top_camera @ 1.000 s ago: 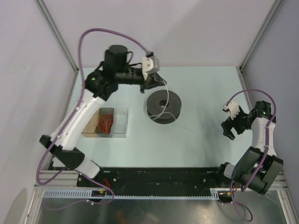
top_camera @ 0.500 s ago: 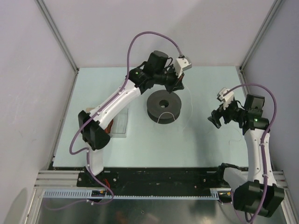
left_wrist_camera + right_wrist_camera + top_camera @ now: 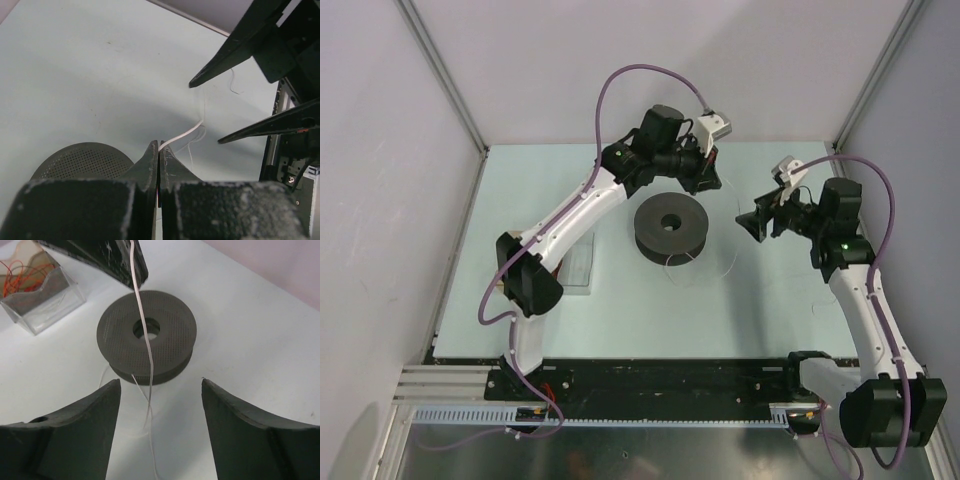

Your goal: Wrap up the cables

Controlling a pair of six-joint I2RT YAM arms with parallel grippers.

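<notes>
A black spool [image 3: 670, 225] lies flat in the middle of the table. My left gripper [image 3: 706, 176] hovers behind and to the right of it, shut on the thin white cable [image 3: 186, 134], which leaves the fingertips [image 3: 159, 146]. From there the cable hangs down past the spool [image 3: 146, 335] and trails onto the table in loose loops [image 3: 672, 262]. My right gripper [image 3: 751, 222] is to the right of the spool, facing it, open. In the right wrist view the hanging cable [image 3: 150, 405] passes between the two spread fingers of the right gripper [image 3: 160, 380], touching neither.
A clear plastic box [image 3: 35, 290] holding orange wires stands left of the spool, partly under the left arm [image 3: 578, 268]. The right gripper's black fingers [image 3: 235, 45] show close ahead in the left wrist view. Walls and frame posts ring the table.
The left arm swung from behind the spool's left side to its back right, carrying the cable. The right arm reached up and left toward the spool, its jaws narrowing somewhat.
</notes>
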